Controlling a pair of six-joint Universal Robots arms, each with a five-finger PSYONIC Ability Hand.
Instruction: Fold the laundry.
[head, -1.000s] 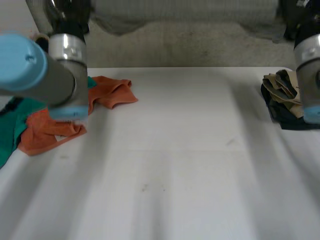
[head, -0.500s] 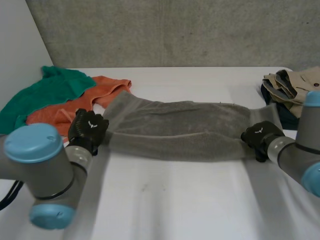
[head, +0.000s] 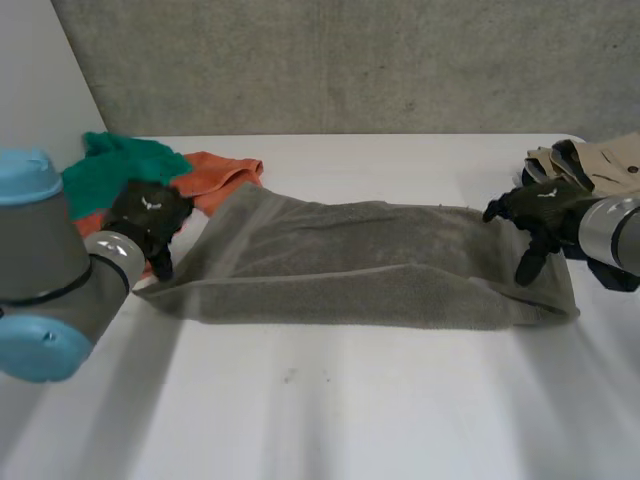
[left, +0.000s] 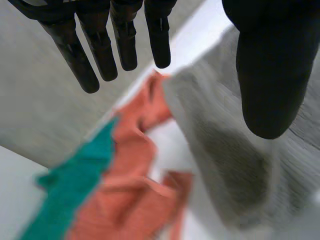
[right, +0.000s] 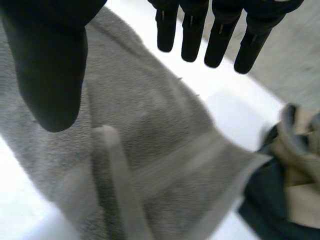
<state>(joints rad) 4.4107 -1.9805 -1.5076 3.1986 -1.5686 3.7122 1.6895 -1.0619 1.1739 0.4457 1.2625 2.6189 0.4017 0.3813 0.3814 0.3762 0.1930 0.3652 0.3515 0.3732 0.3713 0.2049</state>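
Towel (head: 350, 265) spread | left hand (head: 148, 215), right hand (head: 540, 205): fingers (left: 124, 40) straight, empty | orange cloth (head: 225, 175), green cloth (head: 115, 165) left | clothes pile (head: 590, 165) right

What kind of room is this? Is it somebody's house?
Probably a robot workroom, not a house. A bare grey wall stands behind a plain white table, and laundry waits there: a grey towel spread out, with an orange cloth and a green cloth heaped at one end.
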